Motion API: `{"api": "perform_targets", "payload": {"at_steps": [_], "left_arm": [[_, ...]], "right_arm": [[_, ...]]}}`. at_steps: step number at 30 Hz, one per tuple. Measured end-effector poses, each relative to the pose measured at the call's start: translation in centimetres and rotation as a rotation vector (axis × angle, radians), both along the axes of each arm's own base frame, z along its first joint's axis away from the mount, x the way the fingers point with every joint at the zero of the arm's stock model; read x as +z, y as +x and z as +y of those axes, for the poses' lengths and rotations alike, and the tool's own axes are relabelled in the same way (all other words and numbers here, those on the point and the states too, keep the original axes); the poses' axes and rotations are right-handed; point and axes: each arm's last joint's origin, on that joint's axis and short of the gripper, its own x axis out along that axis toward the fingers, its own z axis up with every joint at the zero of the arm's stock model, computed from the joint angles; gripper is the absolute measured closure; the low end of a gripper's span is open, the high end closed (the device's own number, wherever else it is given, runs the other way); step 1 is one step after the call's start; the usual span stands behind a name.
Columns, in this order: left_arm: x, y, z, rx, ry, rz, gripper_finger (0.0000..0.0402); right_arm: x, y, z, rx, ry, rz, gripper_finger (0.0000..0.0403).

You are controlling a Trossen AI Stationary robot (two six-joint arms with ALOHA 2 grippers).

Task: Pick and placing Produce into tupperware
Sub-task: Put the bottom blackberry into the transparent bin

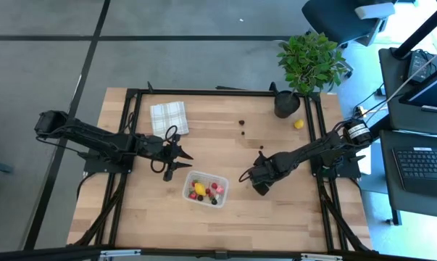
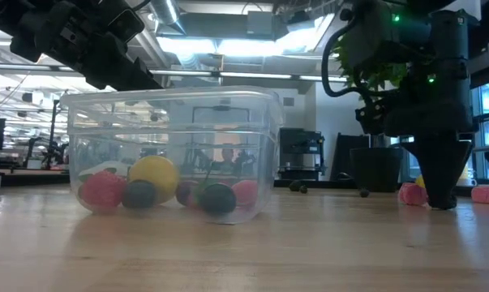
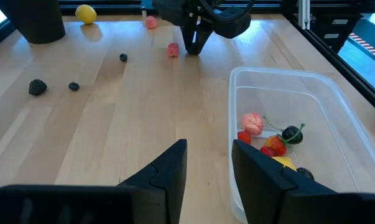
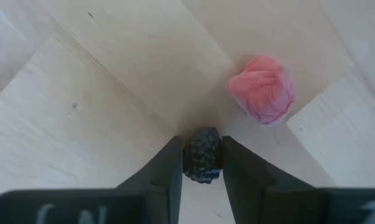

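The right gripper (image 4: pixel 199 163) stands low at the table, fingers pointing down and pinched on a dark berry (image 4: pixel 203 154) between the tips, with a pink berry (image 4: pixel 262 88) just beside it on the wood. To do this step well, I think the berry must be lifted straight up first, so the pink one is not pushed away, and then carried over the tub (image 1: pixel 206 187) before letting go. The tub sits between the two arms and already holds several pieces. The left gripper (image 3: pixel 209 163) waits beside the tub, its fingers partly apart and holding nothing.
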Motion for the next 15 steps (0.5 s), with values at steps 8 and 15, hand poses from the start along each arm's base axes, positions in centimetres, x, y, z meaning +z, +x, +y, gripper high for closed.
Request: {"api": "perform_targets", "payload": {"at_steps": [8, 15], "left_arm": [[0.0, 0.0, 0.0, 0.000, 0.000, 0.000, 0.0280], [0.0, 0.0, 0.0, 0.000, 0.001, 0.003, 0.0280]], "right_arm": [[1.3, 2.4, 0.8, 0.105, 0.051, -0.180, 0.0309], [4.9, 5.8, 1.6, 0.267, 0.018, -0.426, 0.0306]]}}
